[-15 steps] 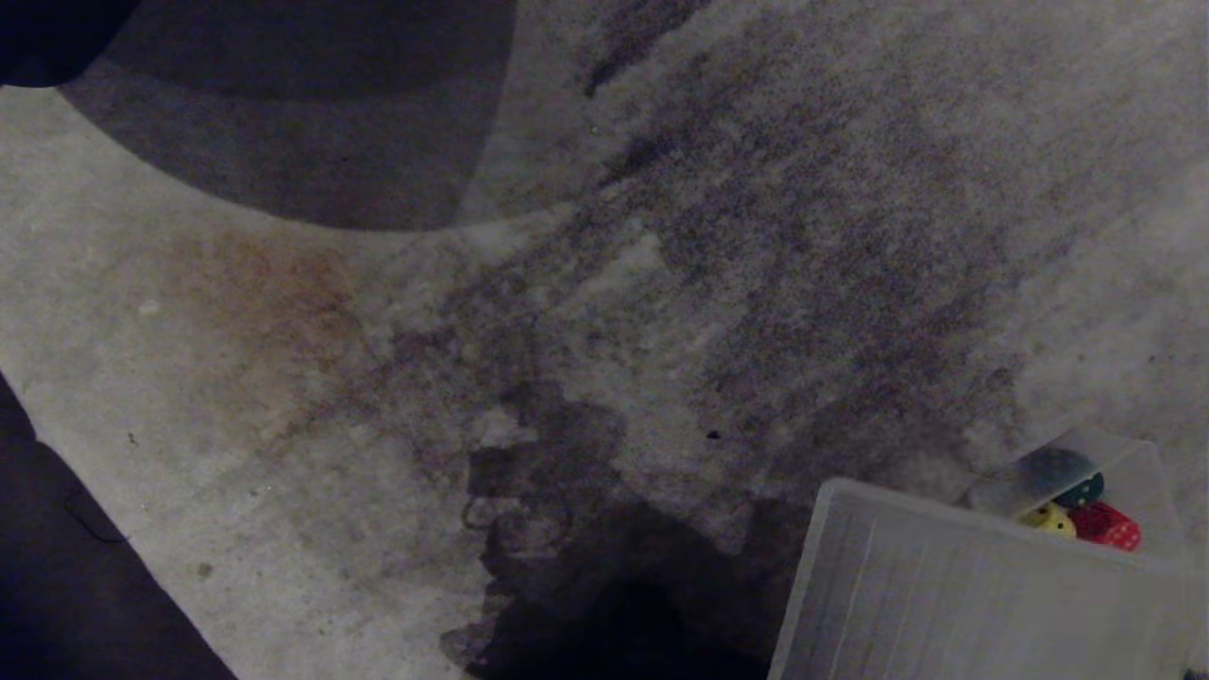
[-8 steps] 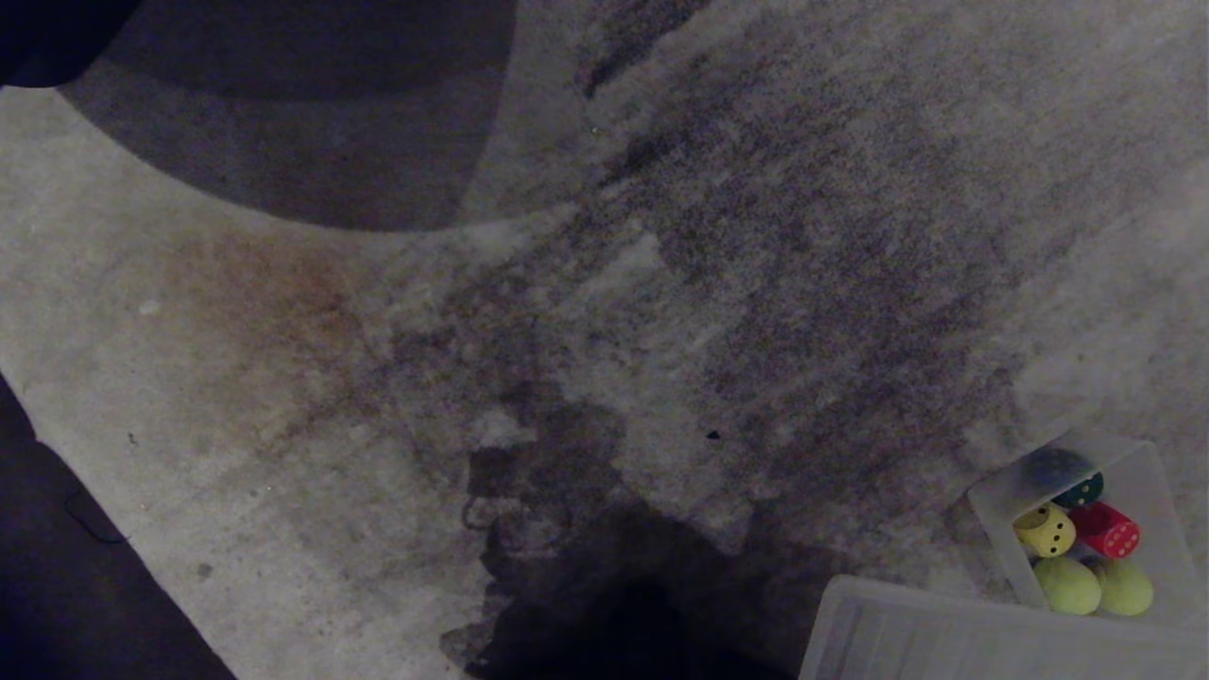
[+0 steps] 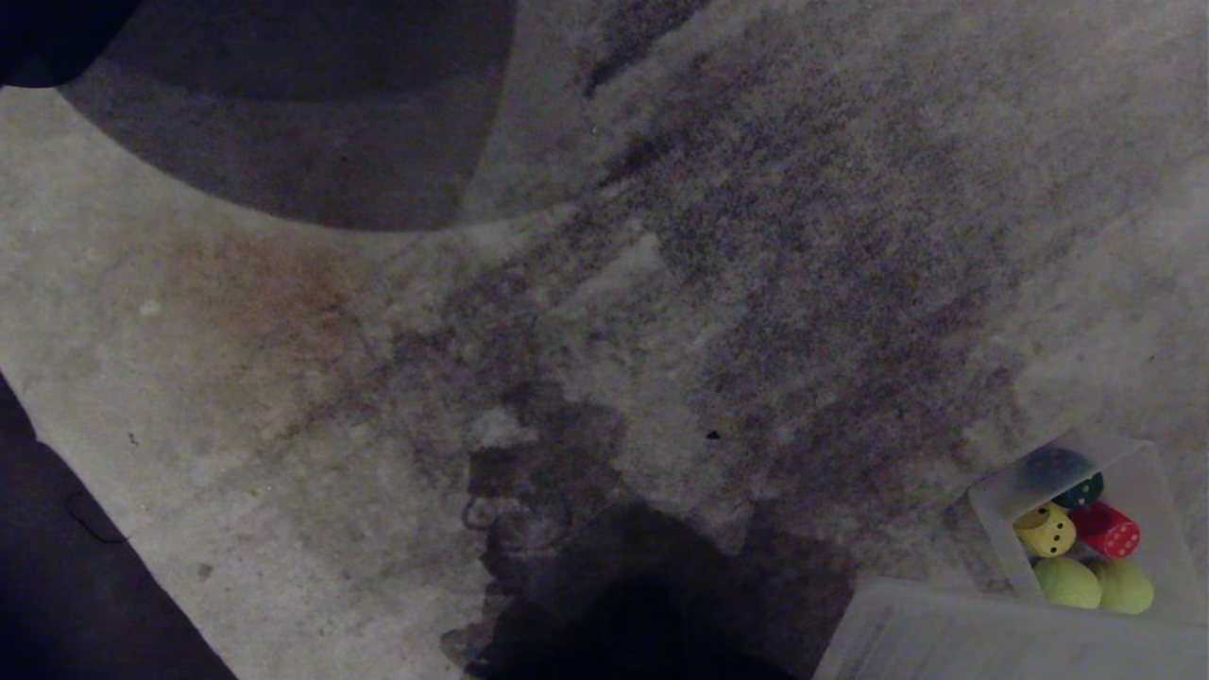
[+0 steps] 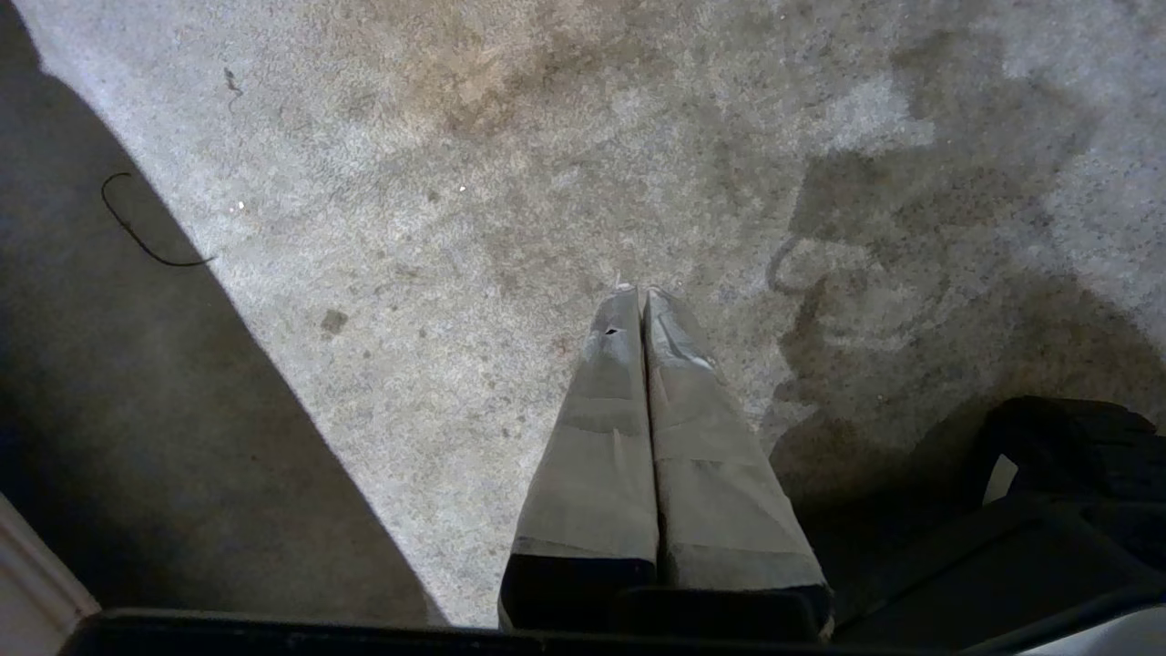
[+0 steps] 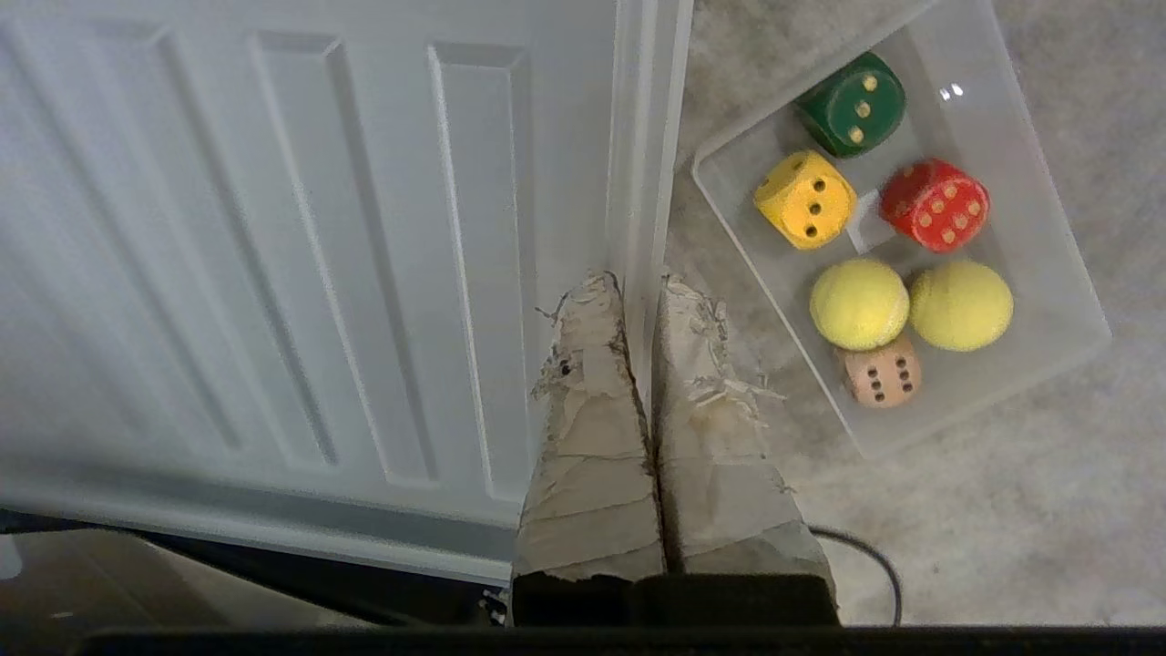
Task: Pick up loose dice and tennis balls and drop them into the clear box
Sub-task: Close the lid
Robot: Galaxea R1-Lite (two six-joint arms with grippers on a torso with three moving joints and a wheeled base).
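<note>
While the right gripper [image 5: 640, 284] fingers [image 5: 588, 319] clamp the ribbed lid's [image 5: 273, 228] edge, the clear box [image 5: 1066, 301] lies diagonally, left fingers [image 4: 619, 328] clenched empty.

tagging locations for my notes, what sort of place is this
Probably a garage or workshop: the floor is bare, worn, stained concrete, and a clear box of toy dice and tennis balls sits on it.
</note>
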